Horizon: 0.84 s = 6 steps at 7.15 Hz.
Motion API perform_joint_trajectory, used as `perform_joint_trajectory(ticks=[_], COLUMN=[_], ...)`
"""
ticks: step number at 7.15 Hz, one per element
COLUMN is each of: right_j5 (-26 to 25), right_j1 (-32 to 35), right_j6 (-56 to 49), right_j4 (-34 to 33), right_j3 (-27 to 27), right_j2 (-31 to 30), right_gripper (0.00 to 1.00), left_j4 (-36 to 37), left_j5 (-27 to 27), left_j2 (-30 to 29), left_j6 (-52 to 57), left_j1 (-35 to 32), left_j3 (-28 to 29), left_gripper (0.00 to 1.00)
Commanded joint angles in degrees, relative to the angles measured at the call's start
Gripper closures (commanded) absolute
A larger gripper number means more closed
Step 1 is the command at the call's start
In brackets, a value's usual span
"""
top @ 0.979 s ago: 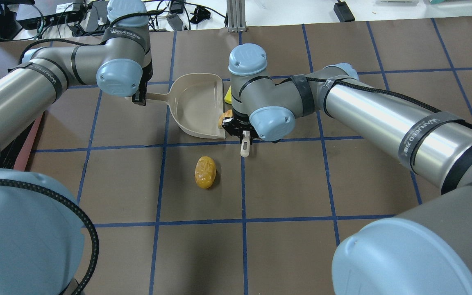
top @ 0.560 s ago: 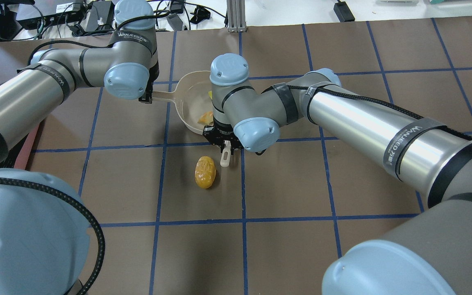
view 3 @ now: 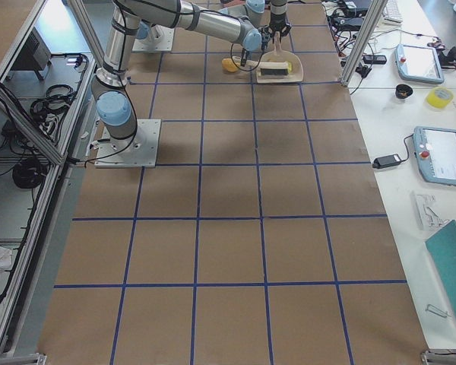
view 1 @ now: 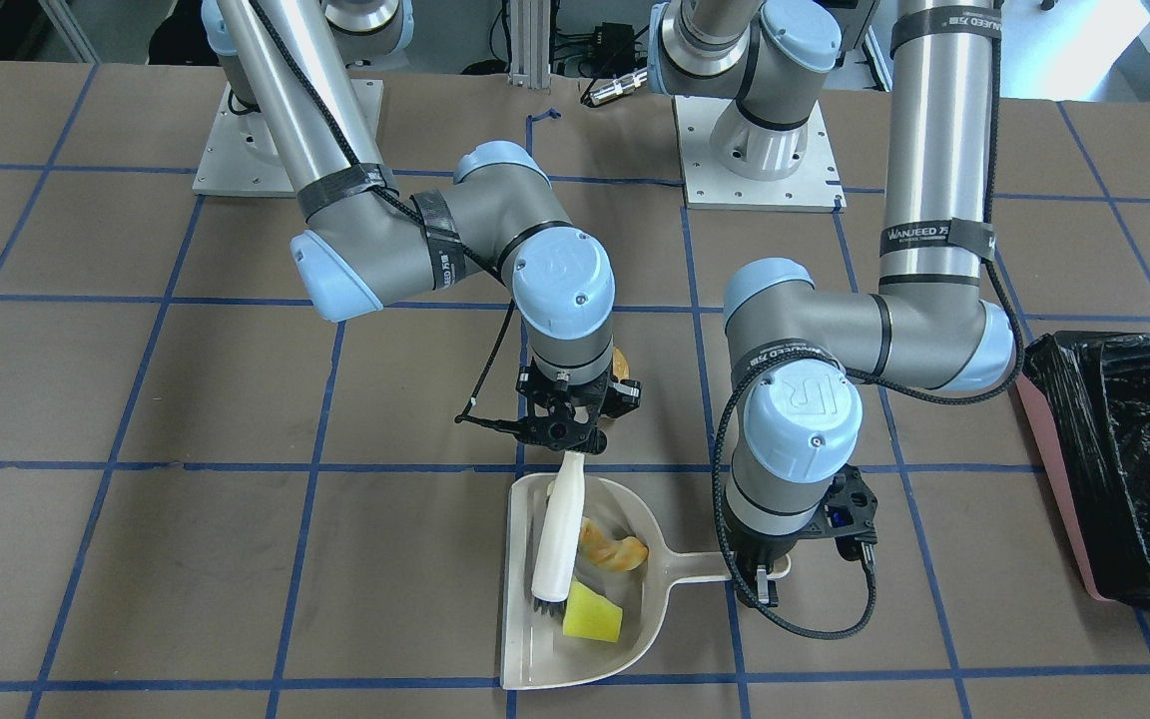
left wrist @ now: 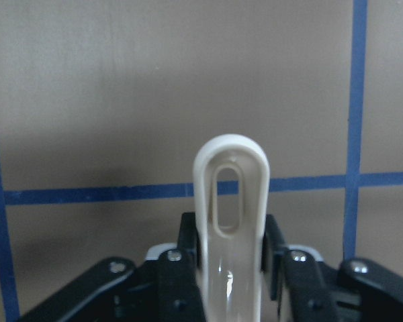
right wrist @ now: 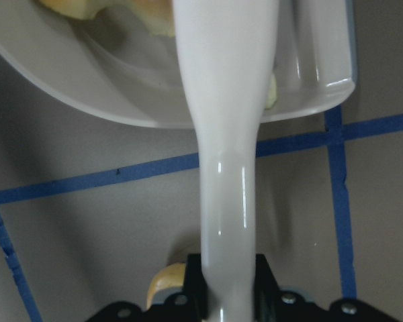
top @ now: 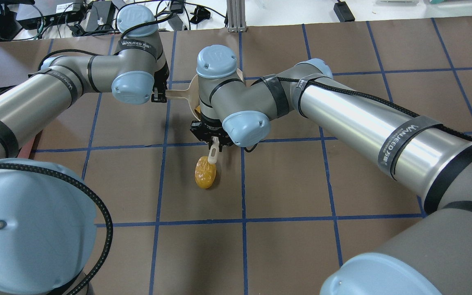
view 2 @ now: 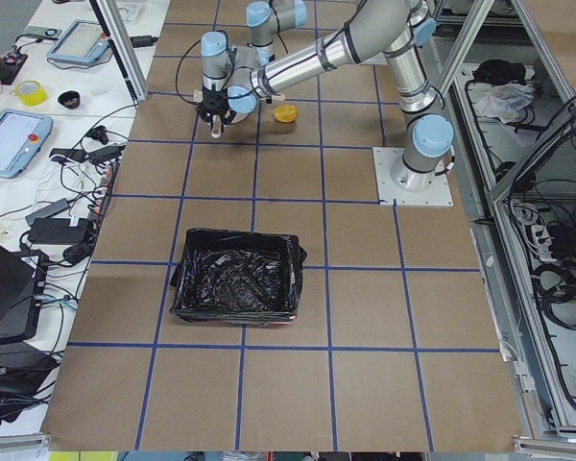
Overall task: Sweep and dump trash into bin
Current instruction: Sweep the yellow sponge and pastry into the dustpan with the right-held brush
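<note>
My left gripper (view 1: 765,584) is shut on the handle of the beige dustpan (view 1: 575,639), which rests flat on the table. The tan croissant-like pastry (view 1: 617,550) and the yellow sponge wedge (view 1: 592,611) lie inside it. My right gripper (view 1: 560,427) is shut on a white brush (view 1: 557,529), whose bristles rest in the pan beside the sponge. The golden-brown bread roll (top: 205,172) lies on the table outside the pan, just below the brush's handle end (top: 212,155) in the overhead view. The bin (view 1: 1134,469), pink with a black bag, stands far off on my left.
The table is brown paper with a grid of blue tape lines (top: 160,184). Both arm bases (view 1: 760,160) are bolted to plates at my edge of the table. Tablets and cables (view 2: 19,134) lie on a white bench beyond the far edge.
The right arm swept the brush leftward, pushing the pastry and the sponge from the pan's lip into the dustpan. The left gripper and pan shifted slightly right. The bread roll stayed put.
</note>
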Motion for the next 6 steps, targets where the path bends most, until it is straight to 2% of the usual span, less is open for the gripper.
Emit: perform_joint_trajectory(ticks=[1,2,4,5,6], right_j5=[-2.2,-6.0,-8.1,-11.0,-11.2], right_j1=[-1.0,-1.3,-1.5,-2.3,-2.9], right_j6=[-0.1,-0.5,-0.7,-2.7,-4.4], right_j4=[2.8,7.4,13.9,15.7,16.0], right_j3=[-1.0,-2.0,-2.3,-2.0,-1.2], right_j2=[-2.2,-4.4,-10.0,-11.1,-11.4], right_gripper=[1.00,1.00,1.00,1.00,1.00], left_j4=[0.5,0.5,0.3,0.1,-2.8], left_j5=[-3.2,-4.5,-6.4,-6.1,-6.1], left_j2=[-0.7,-0.7,-0.2,0.5,1.8], left_j6=[0.4,0.5,0.6,1.0,1.3], left_j1=[0.2,0.2,0.6,0.7,2.3], left_j3=[0.0,0.0,0.1,0.5,0.8], left_gripper=[1.00,1.00,1.00,1.00,1.00])
